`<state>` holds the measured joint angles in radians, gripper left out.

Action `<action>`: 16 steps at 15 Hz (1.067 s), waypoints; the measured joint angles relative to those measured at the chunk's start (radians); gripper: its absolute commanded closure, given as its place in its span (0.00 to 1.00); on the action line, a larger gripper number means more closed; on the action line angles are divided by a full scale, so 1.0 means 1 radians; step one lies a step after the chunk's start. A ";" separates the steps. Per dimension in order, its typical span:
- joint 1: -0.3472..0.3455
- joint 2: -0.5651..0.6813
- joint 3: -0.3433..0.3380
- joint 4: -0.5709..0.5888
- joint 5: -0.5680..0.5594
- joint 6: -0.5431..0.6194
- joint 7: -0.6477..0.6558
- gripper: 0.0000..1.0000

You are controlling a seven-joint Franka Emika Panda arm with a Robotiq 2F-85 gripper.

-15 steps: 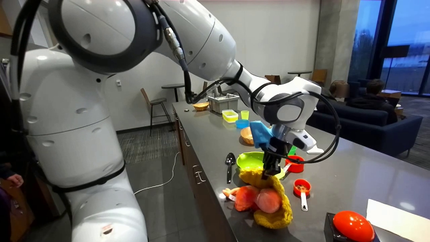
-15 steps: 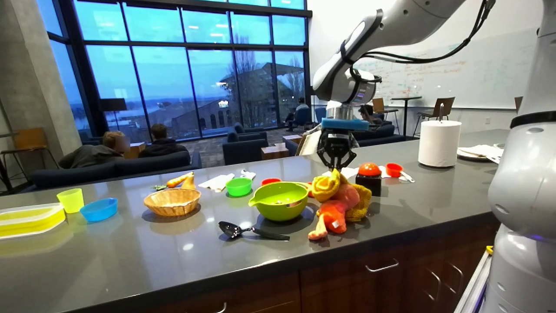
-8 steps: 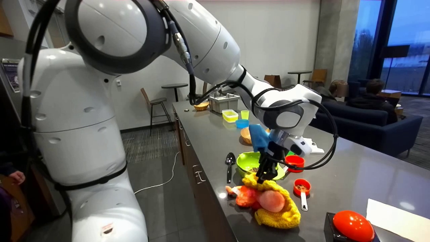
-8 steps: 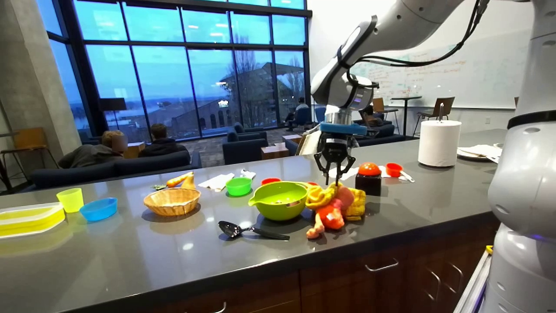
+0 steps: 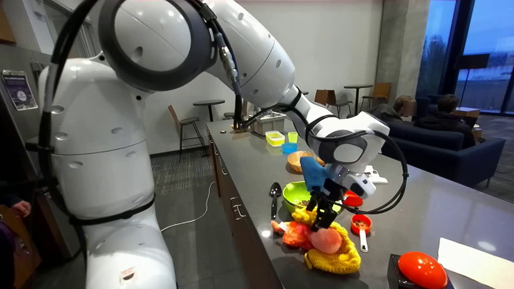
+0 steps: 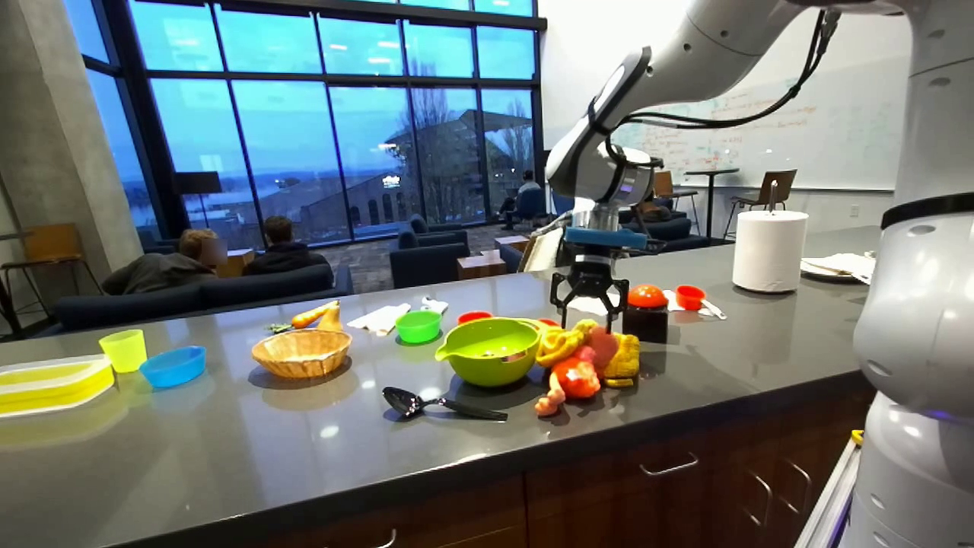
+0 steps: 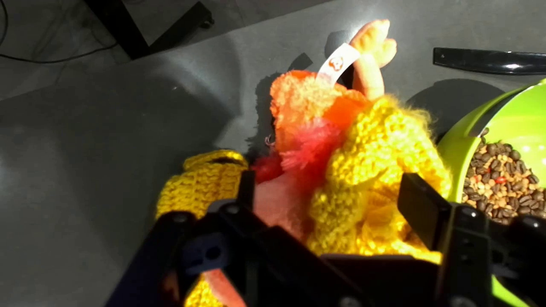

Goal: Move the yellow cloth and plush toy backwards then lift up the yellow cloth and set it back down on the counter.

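Note:
The yellow cloth [image 5: 335,261], knitted and bunched, lies on the counter, also seen in an exterior view as the cloth [image 6: 624,358]. Nestled in its folds is the orange and pink plush toy [image 5: 297,235], its legs pointing to the counter's near edge. My gripper [image 6: 586,326] points down just over both, its fingers spread wide. In the wrist view the gripper [image 7: 331,196] has part of the cloth [image 7: 384,140] and the pink part of the toy [image 7: 279,200] below the gap between its fingers, with no grip on either. Some of the cloth is hidden behind the fingers.
A green bowl [image 6: 491,354] with beans inside stands close beside the cloth. Near it lies a black spoon [image 6: 441,405]. A red measuring cup [image 5: 360,224] and a red button on a black box [image 5: 421,269] are on the same counter, along with a wicker basket [image 6: 302,354].
The fingers have parted and let go of the yellow cloth, which has sunk with the toy and settled flatter on the counter. My gripper has come lower.

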<state>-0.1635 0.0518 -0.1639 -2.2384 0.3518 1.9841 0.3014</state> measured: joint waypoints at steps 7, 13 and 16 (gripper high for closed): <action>-0.026 0.096 -0.013 0.003 0.044 0.061 -0.088 0.00; -0.055 0.210 -0.012 0.027 0.176 0.103 -0.216 0.26; -0.067 0.233 -0.012 0.048 0.200 0.098 -0.248 0.44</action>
<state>-0.2309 0.2848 -0.1759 -2.1905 0.5518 2.0824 0.0535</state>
